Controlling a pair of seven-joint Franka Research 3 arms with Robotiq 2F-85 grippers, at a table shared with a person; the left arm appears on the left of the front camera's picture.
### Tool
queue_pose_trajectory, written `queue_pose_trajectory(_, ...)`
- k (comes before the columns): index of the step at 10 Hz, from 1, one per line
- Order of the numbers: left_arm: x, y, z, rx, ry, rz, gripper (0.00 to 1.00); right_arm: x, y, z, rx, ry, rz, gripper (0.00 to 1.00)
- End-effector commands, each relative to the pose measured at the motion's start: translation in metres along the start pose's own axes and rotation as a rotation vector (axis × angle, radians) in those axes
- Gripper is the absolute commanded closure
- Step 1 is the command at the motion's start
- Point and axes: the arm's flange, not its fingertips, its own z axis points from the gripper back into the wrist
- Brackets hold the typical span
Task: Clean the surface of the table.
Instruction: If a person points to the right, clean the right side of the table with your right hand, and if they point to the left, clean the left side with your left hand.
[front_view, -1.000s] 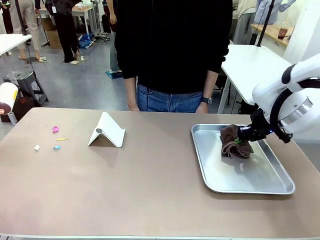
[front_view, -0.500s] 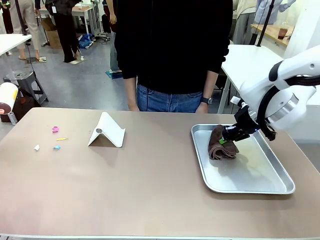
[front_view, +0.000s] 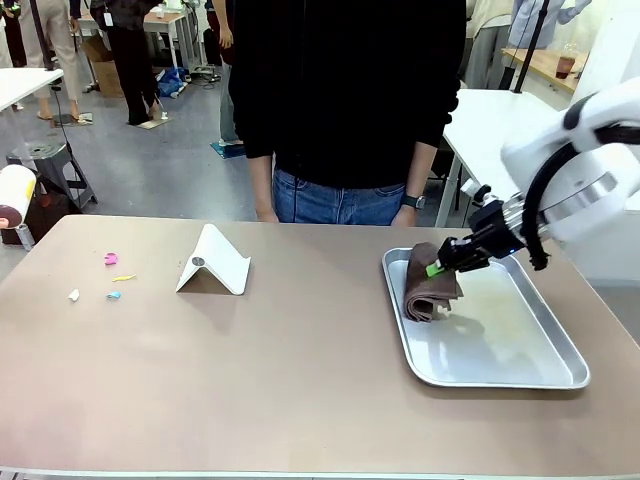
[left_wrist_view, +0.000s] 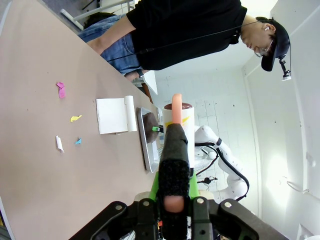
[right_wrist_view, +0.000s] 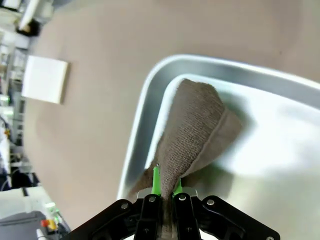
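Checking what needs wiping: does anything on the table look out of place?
Small pink, yellow, white and blue scraps lie scattered on the table near its left end, beside a white folded card. The right claw holds the brown cloth over the tray; the left claw grips a black tool.

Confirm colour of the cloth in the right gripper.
Brown; the cloth shows best in the right wrist view.

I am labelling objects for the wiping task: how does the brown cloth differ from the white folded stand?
The brown cloth is dark and limp; the white folded stand is pale and has a tent shape. The cloth is pinched in the right gripper over the metal tray; the stand sits untouched on the table. Both are folded.
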Motion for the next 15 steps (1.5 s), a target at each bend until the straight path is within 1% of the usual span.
queue_pose_trajectory(1, -0.002, -0.004, 0.0, -0.002, 0.001, -0.006, 1.0, -0.022, -0.004, 0.048, 0.118, -0.097, 0.017, 0.93)
queue_pose_trajectory(3, -0.002, -0.004, 0.0, -0.002, 0.001, -0.006, 1.0, -0.039, -0.004, 0.086, 0.248, -0.156, 0.029, 0.93)
queue_pose_trajectory(7, -0.002, -0.004, 0.0, -0.002, 0.001, -0.006, 1.0, -0.078, -0.011, 0.14, 0.627, -0.164, 0.046, 0.93)
queue_pose_trajectory(8, -0.002, -0.004, 0.0, -0.002, 0.001, -0.006, 1.0, -0.093, -0.016, 0.158, 0.738, -0.166, 0.05, 0.93)
queue_pose_trajectory(9, -0.002, -0.004, 0.0, -0.002, 0.001, -0.006, 1.0, -0.106, -0.023, 0.174, 0.82, -0.178, 0.034, 0.93)
queue_pose_trajectory(10, -0.002, -0.004, 0.0, -0.002, 0.001, -0.006, 1.0, -0.12, -0.03, 0.19, 0.852, -0.213, 0.004, 0.93)
queue_pose_trajectory(11, -0.002, -0.004, 0.0, -0.002, 0.001, -0.006, 1.0, -0.133, -0.039, 0.203, 0.825, -0.267, -0.033, 0.93)
queue_pose_trajectory(13, -0.002, -0.004, 0.0, -0.002, 0.001, -0.006, 1.0, -0.159, -0.065, 0.229, 0.821, -0.348, -0.107, 0.93)
queue_pose_trajectory(15, -0.002, -0.004, 0.0, -0.002, 0.001, -0.006, 1.0, -0.177, -0.092, 0.245, 0.835, -0.412, -0.167, 0.93)
